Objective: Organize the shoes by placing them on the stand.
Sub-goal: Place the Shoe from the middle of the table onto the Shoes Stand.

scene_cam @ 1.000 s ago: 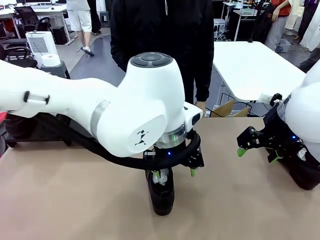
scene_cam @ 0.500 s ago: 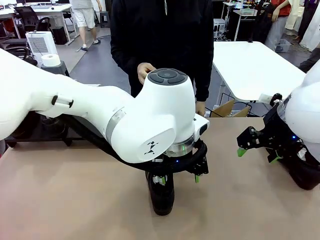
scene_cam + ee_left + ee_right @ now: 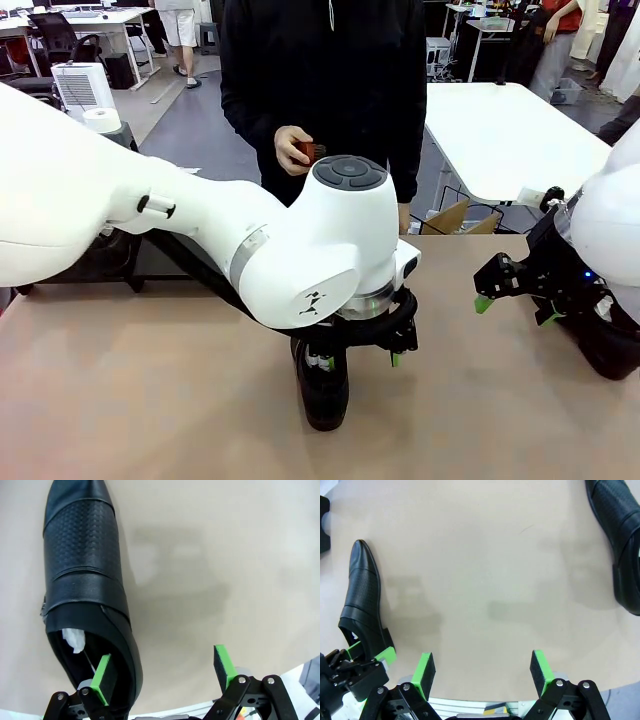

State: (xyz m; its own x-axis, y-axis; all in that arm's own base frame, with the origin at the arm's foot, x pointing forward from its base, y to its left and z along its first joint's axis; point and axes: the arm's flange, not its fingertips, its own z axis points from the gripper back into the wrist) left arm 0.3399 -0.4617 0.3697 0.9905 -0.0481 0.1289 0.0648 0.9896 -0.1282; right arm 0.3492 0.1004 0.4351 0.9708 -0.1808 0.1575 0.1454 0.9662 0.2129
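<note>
1. Shoe (image 3: 322,388): glossy black, midway along the worktop's (image 3: 150,400) front edge, toe toward that edge, white paper (image 3: 75,640) in the heel opening.
2. Left gripper (image 3: 163,672): spread wide, not clamped. One pad sits at the heel opening, the other over bare worktop.
3. Second shoe (image 3: 619,540): by the right edge.
4. Right gripper (image 3: 482,672): released, empty.
5. Small black emblem (image 3: 313,299) on the left arm; no readable lettering.
6. Since a second ago: the left arm has swung rightward, and the person's hand (image 3: 292,148) now shows a reddish-brown item (image 3: 312,152).

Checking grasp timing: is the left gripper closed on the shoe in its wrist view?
No, the left gripper stands open, one green pad at the shoe's heel opening and the other over the bare table.
</note>
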